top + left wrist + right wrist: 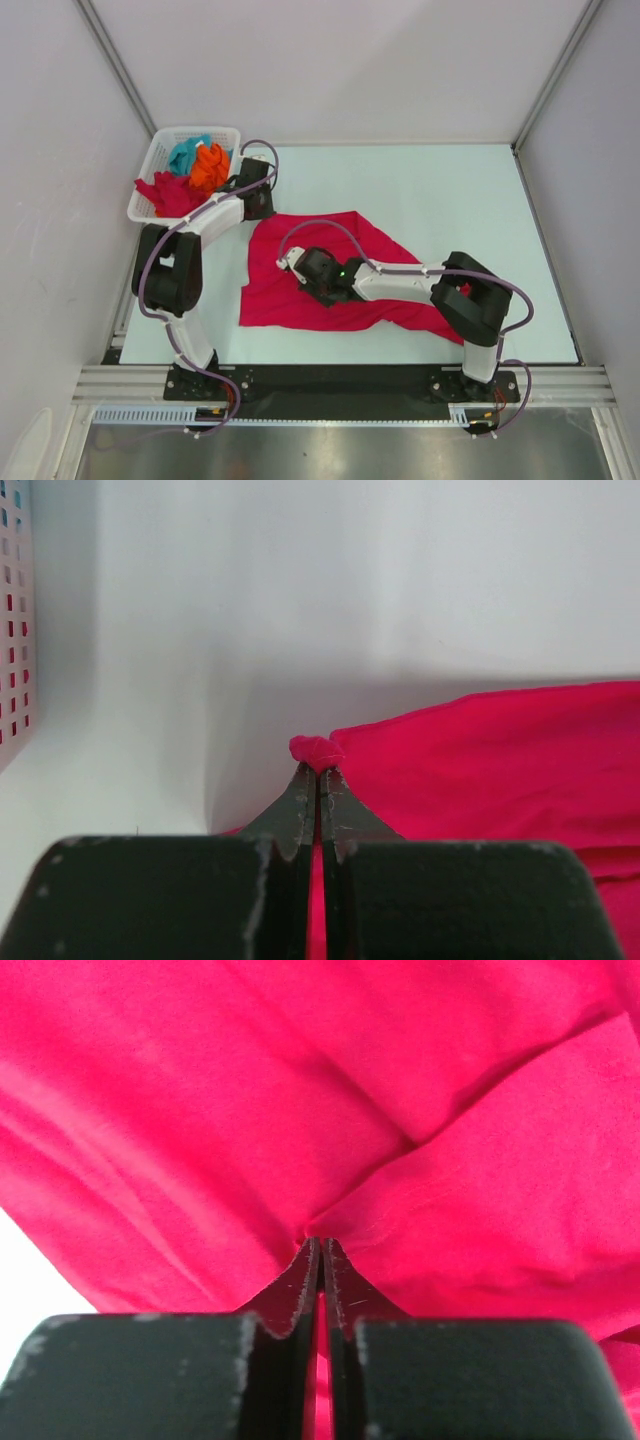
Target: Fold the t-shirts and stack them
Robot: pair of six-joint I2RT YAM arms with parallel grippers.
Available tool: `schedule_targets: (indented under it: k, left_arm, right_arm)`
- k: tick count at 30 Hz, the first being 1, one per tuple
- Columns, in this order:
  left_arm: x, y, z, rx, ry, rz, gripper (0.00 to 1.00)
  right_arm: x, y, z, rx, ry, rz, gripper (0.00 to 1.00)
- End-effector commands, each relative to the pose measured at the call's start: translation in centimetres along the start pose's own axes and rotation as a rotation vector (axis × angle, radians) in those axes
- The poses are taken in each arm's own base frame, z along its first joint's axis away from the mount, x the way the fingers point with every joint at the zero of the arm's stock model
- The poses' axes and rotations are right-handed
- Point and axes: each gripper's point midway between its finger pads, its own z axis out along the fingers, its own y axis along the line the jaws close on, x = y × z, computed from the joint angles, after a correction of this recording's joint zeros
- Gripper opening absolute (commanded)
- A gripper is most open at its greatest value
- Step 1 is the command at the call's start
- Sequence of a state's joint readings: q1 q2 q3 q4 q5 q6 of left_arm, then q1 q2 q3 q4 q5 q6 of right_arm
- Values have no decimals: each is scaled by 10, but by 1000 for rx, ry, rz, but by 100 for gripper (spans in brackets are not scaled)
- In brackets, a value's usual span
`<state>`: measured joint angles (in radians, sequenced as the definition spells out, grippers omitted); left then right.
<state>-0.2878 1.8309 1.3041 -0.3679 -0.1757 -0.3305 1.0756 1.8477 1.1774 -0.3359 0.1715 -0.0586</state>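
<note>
The left gripper [318,772] had its two fingers pressed tight together. A tiny bump of red cloth poked out at the tips, and more red showed in the thin crack between the fingers. It was pinching the red shirt [345,275] at its far-left corner, the one nearest the basket [150,175]. The rest of the shirt ran off to the right of that gripper, low and flat on the table [450,200].

The right gripper [320,1248] was pressed together too. It had bitten into a fold of the same shirt, and the cloth puckered into creases that met at its tips. Red filled almost all of what its own camera saw, with a bit of white table at the lower left. From above, this gripper sat on the shirt's left half, nearer the front edge than the left gripper. Its arm lay across the shirt from the right.

The shirt was spread out in the middle of the table, wrinkled and not square.

The basket stood at the far-left corner of the table, just beside the left arm. In it lay a teal shirt [186,155] and an orange shirt [210,167]. A second red shirt [165,192] was at the near end, partly over the rim.
</note>
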Motion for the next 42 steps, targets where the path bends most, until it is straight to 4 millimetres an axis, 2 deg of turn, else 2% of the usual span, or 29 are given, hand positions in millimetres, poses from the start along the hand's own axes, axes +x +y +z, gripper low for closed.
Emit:
schedule_targets:
  k: [1,7,8,11,12,16,18,20,22,23,24,25,30,33,34,35,36,37,38,39,40,41,42]
  left_arm:
    - [-3,0,3,9,-14,13,0]
    - [-3,0,3,8,-14,12,0]
    - [-4,0,3,10,-16,14,0]
    - [-4,0,2,11,-17,11,0]
    - [-5,-1,2,13,-20,12,0]
    - [-5,-1,1,14,-19,14,0]
    - [-4,-1,1,13,-16,14,0]
    - [-5,-1,1,15,-21,13,1]
    - [-5,0,1,15,-20,14,0]
    - [-5,-1,1,16,-20,13,0]
    - [-5,0,1,14,-21,12,0]
    - [-6,-1,1,17,-23,14,0]
    - [-14,-6,-8,43,-38,13,0]
    - [-36,-14,-24,83,-86,10,0]
    - [-43,-16,-30,93,-102,8,0]
    - [-51,-19,-35,113,-116,12,0]
    - [-70,-21,-47,130,-159,2,0]
    - [-78,-22,-52,142,-177,-1,0]
    - [-87,-24,-58,161,-193,-1,0]
    - [-108,-24,-72,176,-242,-10,0]
    - [-118,-26,-79,192,-266,-12,0]
    - [-127,-27,-86,203,-289,-6,0]
    - [-144,-32,-98,229,-339,0,0]
  right_arm:
    - [-15,-4,-8,-30,-63,54,0]
    - [-4,-1,-4,-55,-35,84,0]
    - [-4,0,-5,-61,-34,87,3]
    - [-3,5,-6,-88,-38,114,23]
    - [-2,7,-6,-94,-38,117,32]
    - [-1,9,-5,-101,-32,141,38]
    - [3,7,-2,-89,-17,147,38]
    - [6,6,-1,-80,-3,147,37]
    - [7,7,-2,-85,-3,146,29]
    - [7,6,-2,-82,-3,146,22]
    - [7,5,-1,-76,-2,146,7]
    - [8,3,-1,-60,-1,144,0]
    - [-5,-13,-12,-18,-47,134,0]
    - [-35,-51,-41,5,-150,217,0]
    - [-42,-75,-50,6,-185,276,0]
    - [-64,-97,-78,22,-278,314,0]
    - [-72,-115,-91,33,-323,338,0]
    - [-80,-152,-110,70,-396,391,0]
    - [-97,-176,-141,104,-489,409,0]
    - [-105,-195,-158,135,-541,427,0]
    - [-111,-217,-176,163,-598,441,0]
    - [-106,-253,-193,232,-631,478,0]
    - [-115,-277,-217,269,-691,490,0]
